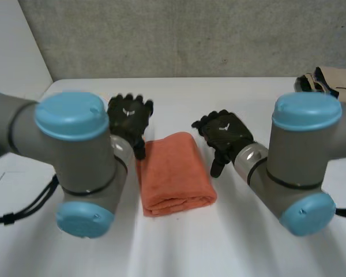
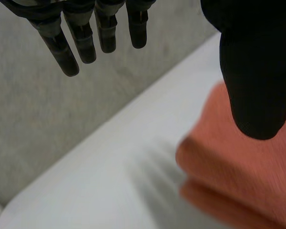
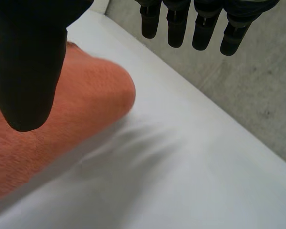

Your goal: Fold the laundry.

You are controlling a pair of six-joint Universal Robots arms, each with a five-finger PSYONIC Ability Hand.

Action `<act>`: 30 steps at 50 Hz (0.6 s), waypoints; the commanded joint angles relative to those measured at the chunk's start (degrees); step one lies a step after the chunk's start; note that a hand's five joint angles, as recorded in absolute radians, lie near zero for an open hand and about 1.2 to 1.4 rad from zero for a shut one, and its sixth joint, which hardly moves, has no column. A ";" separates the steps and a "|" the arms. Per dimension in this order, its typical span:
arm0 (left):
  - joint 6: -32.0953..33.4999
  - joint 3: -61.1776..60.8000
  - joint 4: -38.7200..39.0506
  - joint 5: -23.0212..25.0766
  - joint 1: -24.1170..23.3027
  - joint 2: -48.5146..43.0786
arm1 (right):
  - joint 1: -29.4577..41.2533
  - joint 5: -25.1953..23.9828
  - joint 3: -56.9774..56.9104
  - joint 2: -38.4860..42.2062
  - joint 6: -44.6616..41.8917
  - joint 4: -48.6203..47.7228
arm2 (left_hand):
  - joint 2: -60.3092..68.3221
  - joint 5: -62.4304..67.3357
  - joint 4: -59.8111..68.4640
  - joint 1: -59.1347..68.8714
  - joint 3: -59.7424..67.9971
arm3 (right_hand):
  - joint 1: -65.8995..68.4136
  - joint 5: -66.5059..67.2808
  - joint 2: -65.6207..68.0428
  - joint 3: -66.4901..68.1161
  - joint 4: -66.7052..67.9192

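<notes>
**A:** Where is the laundry sitting?

**B:** The orange towel (image 1: 176,173) is lying folded in the middle of the white bench (image 1: 179,248), between the two arms.

**A:** And the hands?

**B:** The left robot hand (image 1: 128,118) is hanging at the towel's far left corner. Its fingers (image 2: 82,40) are stretching out straight and gripping nothing, and its thumb (image 2: 257,81) is pointing down over the cloth's edge. I cannot tell if the thumb is touching. The right robot hand (image 1: 225,135) is hovering just beside the far right corner, likewise spread and holding nothing.

**A:** Anything crowding them?

**B:** A beige and black bundle (image 1: 328,81) is resting at the far right corner of the bench, well apart from the towel. The left arm (image 1: 75,150) is covering the bench beside the towel's left edge, and the right arm (image 1: 300,156) is doing the same on the other side. A grey wall (image 1: 190,34) is standing behind.
</notes>
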 commanded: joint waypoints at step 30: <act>-1.99 5.30 -10.83 43.30 6.67 2.87 | 9.79 -0.47 17.13 9.25 -8.89 -36.00 | -1.28 -1.09 -1.28 -1.28 -1.32 | 7.53 7.49 8.08 8.33 8.43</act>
